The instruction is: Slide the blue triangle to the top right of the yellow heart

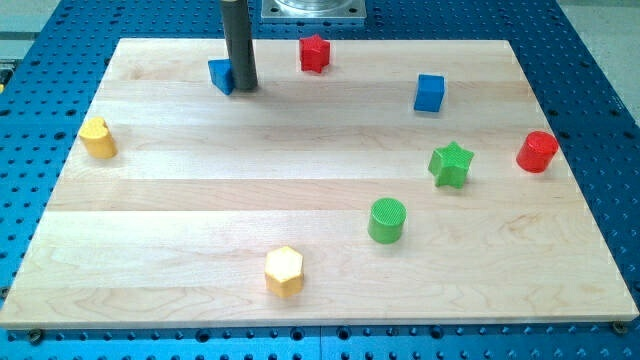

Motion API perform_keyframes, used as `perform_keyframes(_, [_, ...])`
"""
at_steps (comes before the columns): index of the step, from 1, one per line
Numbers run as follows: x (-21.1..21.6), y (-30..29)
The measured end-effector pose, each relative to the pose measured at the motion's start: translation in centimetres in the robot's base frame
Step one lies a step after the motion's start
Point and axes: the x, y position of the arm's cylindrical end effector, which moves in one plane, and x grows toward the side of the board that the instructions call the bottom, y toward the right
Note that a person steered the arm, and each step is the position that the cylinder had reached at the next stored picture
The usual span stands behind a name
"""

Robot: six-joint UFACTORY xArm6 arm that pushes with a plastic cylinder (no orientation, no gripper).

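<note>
The blue triangle (220, 75) lies near the board's top edge, left of centre, partly hidden by the rod. My tip (245, 87) rests on the board against the triangle's right side. The yellow heart (98, 138) sits near the board's left edge, below and to the left of the triangle, well apart from it.
A red star (314, 53) is at the top centre, a blue cube (429, 93) at upper right, a red cylinder (537, 151) at the right edge, a green star (450, 164), a green cylinder (387, 220) and a yellow hexagon (284, 271) near the bottom. The wooden board (200, 200) lies on a blue perforated table.
</note>
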Motion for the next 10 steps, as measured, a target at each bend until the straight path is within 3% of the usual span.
perform_keyframes(3, [2.7,-6.3])
perform_keyframes(4, [0.2,-1.9])
perform_keyframes(5, [-4.4,-3.3])
perform_keyframes(6, [-4.3,-6.3])
perform_keyframes(8, [-0.9,-6.3])
perform_keyframes(10, [-2.8,-7.5])
